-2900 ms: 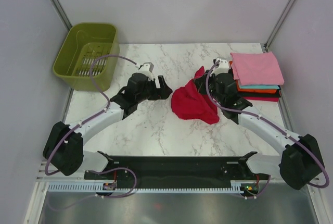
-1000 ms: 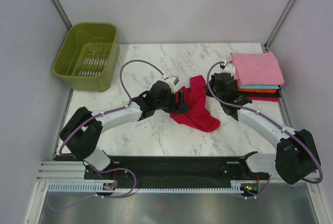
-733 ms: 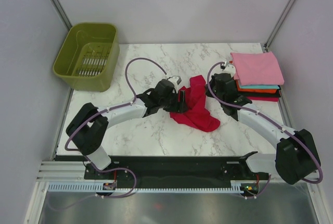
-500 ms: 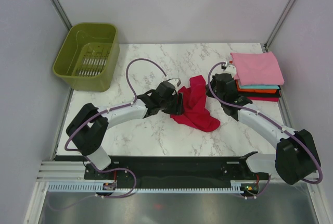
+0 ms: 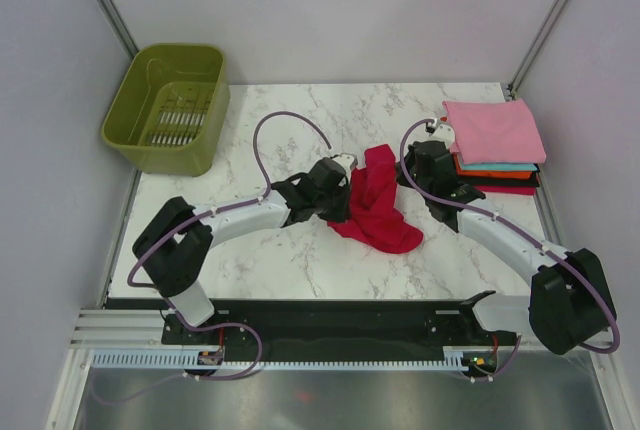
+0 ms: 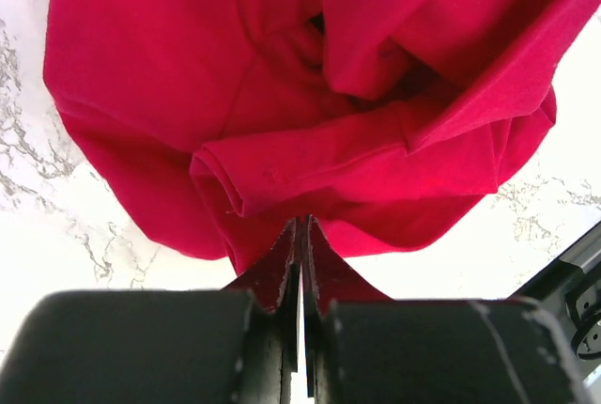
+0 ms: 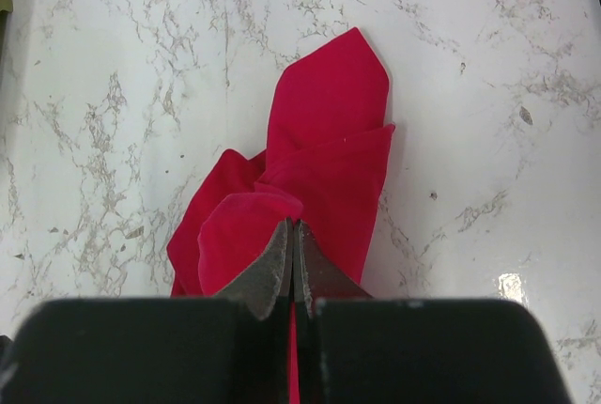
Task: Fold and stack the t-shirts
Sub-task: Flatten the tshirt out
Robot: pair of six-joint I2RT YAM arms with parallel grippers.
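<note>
Crimson red cloth t-shirt is bunched in a loose heap near the middle of the white marble-patterned table. It's not flat and not folded, and one pointed flap sticks out toward the far side. I've got both arms on it. Left gripper sits at the shirt's left edge, jaws pressed together with a rolled hem of the red cloth pinched at the tips. My left wrist view shows the fingertips meeting right at the cloth, with the rest of the shirt mounded beyond them. Right gripper is at the shirt's far-right edge, jaws likewise closed. My right wrist view shows a thin sliver of red cloth caught between the fingers, so it has hold of the same shirt. The heap lies between the two grippers, most of it resting on the table toward the near side. Stack of folded t-shirts sits at the table's far right corner, just beside the right arm's wrist. It has a flat pink t-shirt on top, with orange, teal, black and red edges showing under it. Olive-green plastic basket is at the far left corner, slotted floor visible, well apart from the crimson shirt.
</note>
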